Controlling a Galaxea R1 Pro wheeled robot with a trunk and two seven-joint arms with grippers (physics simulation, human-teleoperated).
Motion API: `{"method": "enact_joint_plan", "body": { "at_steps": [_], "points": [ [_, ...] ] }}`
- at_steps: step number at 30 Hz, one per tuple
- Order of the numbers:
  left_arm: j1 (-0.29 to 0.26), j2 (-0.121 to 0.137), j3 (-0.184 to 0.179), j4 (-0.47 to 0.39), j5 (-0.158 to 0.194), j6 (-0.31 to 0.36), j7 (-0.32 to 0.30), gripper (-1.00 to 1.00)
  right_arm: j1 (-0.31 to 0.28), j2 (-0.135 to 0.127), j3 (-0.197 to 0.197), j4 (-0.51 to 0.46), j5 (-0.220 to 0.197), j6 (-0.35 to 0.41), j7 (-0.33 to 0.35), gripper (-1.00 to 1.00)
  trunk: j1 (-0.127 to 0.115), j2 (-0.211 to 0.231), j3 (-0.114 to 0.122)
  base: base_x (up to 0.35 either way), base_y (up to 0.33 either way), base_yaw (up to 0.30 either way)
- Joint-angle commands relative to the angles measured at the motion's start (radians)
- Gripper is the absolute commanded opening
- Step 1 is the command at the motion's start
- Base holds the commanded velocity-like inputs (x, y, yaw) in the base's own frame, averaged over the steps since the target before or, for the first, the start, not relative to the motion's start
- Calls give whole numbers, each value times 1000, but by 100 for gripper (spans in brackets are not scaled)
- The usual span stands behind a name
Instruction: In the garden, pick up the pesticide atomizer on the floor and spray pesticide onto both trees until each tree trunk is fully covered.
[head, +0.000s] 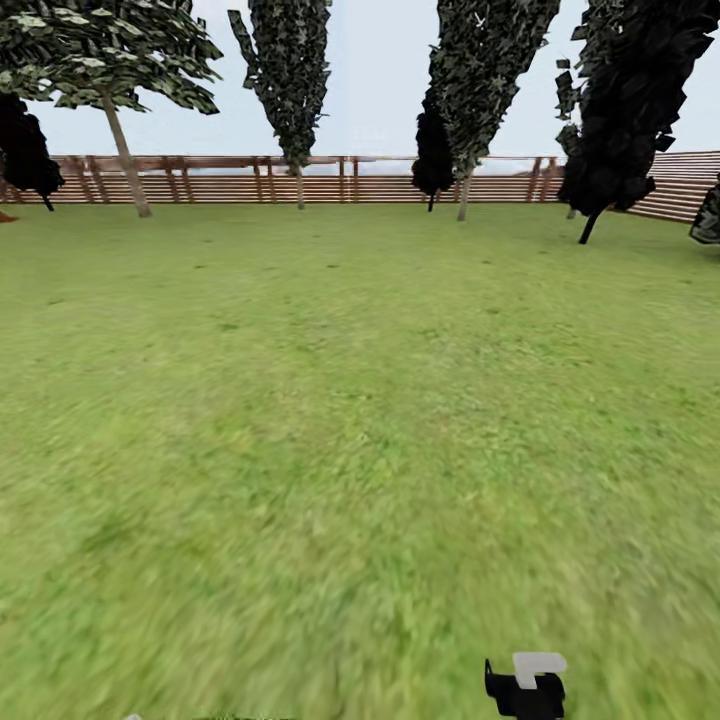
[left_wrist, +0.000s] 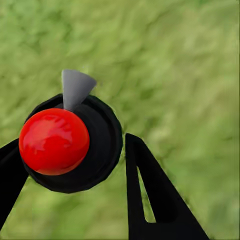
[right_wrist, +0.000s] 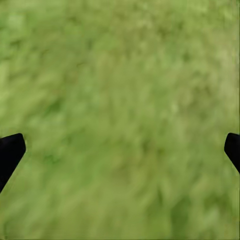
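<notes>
Across the head view, the garden (head: 360, 420) lay as one wide lawn closed by one brown slatted fence (head: 300, 180). One pale-trunked tree (head: 110, 60) stood at far left, its trunk (head: 127, 165) leaning; a second pale stem (head: 464, 195) showed further right, too small to confirm as the other target. Three or four dark bushy trees stood between and beside them. One black-and-white object (head: 527, 685) sat at the lower edge, possibly the robot's own hardware; identity could not be told.

Under the left wrist camera, one atomizer (left_wrist: 70, 145) (red cap, black body, grey nozzle) sat between the two fingers (left_wrist: 155, 200) of the left gripper (left_wrist: 72, 185). Both fingers lay against its body and appeared closed on it.

Under the right wrist camera, the right gripper (right_wrist: 120, 150) showed two fingertips (right_wrist: 10, 152) spread wide over bare grass, holding nothing.

Risks, as judged: both trunks were well apart from the robot, so spray released here would fall short. The round body could twist in the grip during travel, misaiming the nozzle. A dark bushy tree might be taken for a target.
</notes>
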Motion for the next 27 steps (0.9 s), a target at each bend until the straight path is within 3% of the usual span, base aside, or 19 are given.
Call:
{"method": "enact_joint_plan", "body": {
  "at_steps": [1, 27],
  "points": [
    [-1, 0, 1, 2, -7, -3, 5, -100, -1, 0, -7, 1, 11, -3, -4, 100, 0, 0, -1, 8, 303, 282],
    [-1, 0, 0, 2, -6, -3, 7, -100, -1, 0, -7, 1, 11, -3, -4, 100, 0, 0, -11, 0, 302, 281]
  ]
}}
